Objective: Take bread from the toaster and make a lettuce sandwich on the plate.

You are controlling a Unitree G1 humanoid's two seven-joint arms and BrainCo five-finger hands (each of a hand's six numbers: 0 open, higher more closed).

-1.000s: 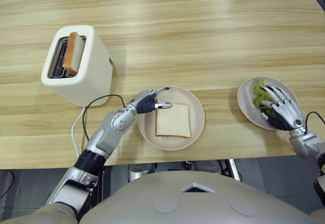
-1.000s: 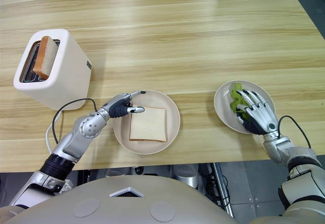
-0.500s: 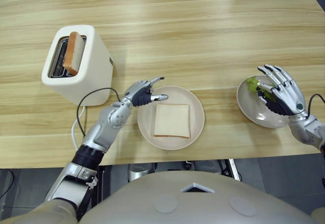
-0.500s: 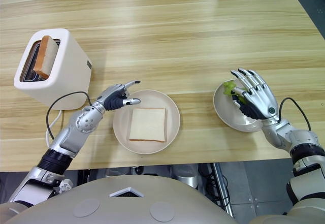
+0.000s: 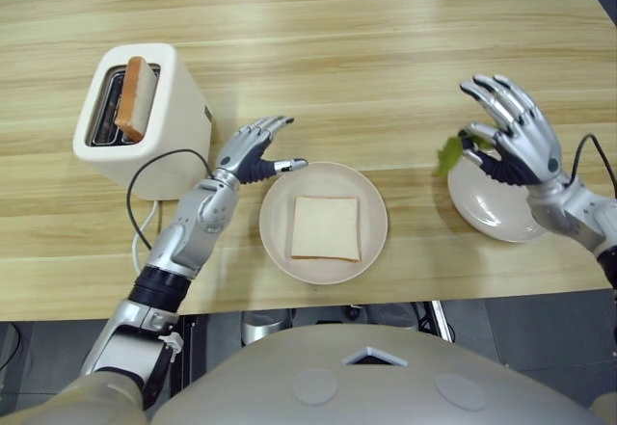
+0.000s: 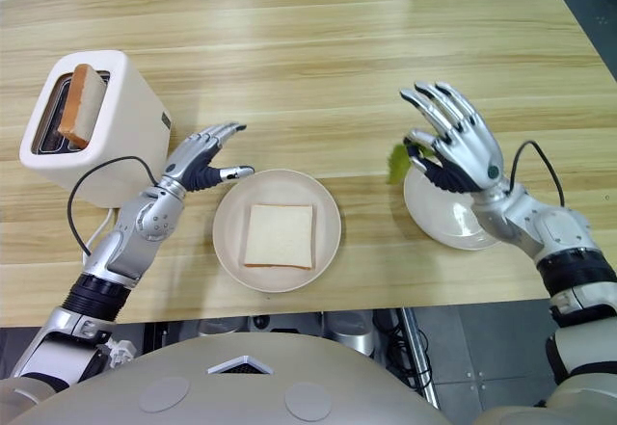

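1. Light wood table [image 5: 386, 39] under everything, grain running left to right.
2. Nearest, close to the front edge: round beige plate [image 5: 273, 225], with one pale bread slice [image 5: 326, 227] lying flat at its middle, nothing on top of it.
3. Just past the plate's far-left rim: left hand [image 5: 251, 150], fingers loosely spread, holding nothing, raised between plate and toaster, thumb tip over the rim.
4. To the right, well apart from the plate: smaller beige dish [image 5: 496, 215] near the table's right side.
5. Above that dish's far-left edge: right hand [image 5: 516, 134], lifted, fingers fanned wide, thumb side pinching a lettuce leaf [image 5: 448, 155].
6. Lettuce leaf hanging off the hand's left side, clear of the dish, over bare table just beside its rim.
7. Farther back on the left: white toaster [image 5: 178, 121], upright, with a browned bread piece [image 5: 133, 97] standing up out of one slot.
8. Black cord [image 5: 154, 167] looping from the left hand's wrist, passing by the left forearm.
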